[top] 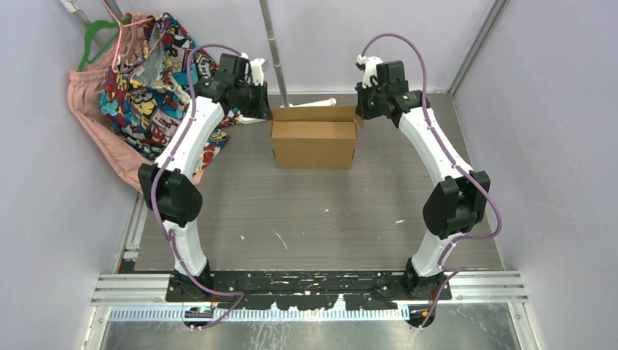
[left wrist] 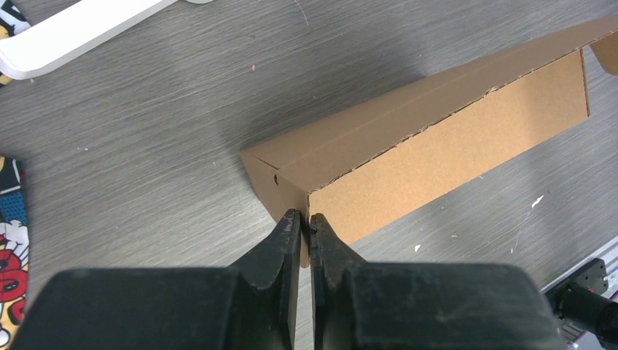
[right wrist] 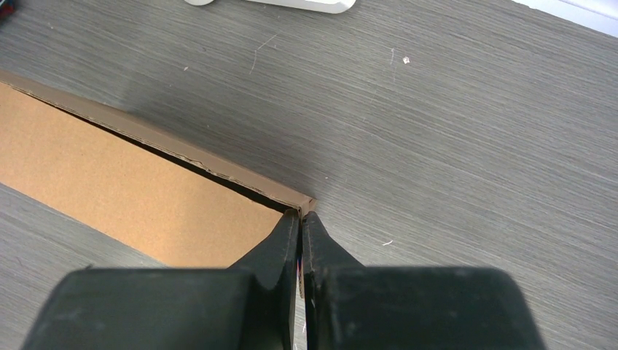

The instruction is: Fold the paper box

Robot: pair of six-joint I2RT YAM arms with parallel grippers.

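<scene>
**Both Jaws Pinched on the Box's Far Corners**

The paper box (top: 313,144) sat toward the far side of the grey table (top: 313,219), midway between my two arms, its long brown side turned to my bases. It looked only partly folded: walls stood up, and a small tab stuck out at its right end.

My left gripper (left wrist: 306,217) had come in at the box's left end. The fingers (left wrist: 280,248) were drawn almost together, with only a thin sliver of cardboard between them, nipped right at the corner where the short end wall met the long side. From above, that gripper (top: 264,109) lay against the box's far-left corner.

My right gripper (right wrist: 301,215) mirrored it at the other end. Its fingers (right wrist: 328,248) were likewise nearly closed, tips meeting at the box's corner edge, and a narrow strip showed between them. I took that for the cardboard, though the view was tight.

A white bar (left wrist: 73,33) lay on the table just behind the box. Off at the far left, a printed cloth (top: 142,80), a pink garment (top: 91,109) and a green hanger (top: 98,36) hung in a heap.
</scene>
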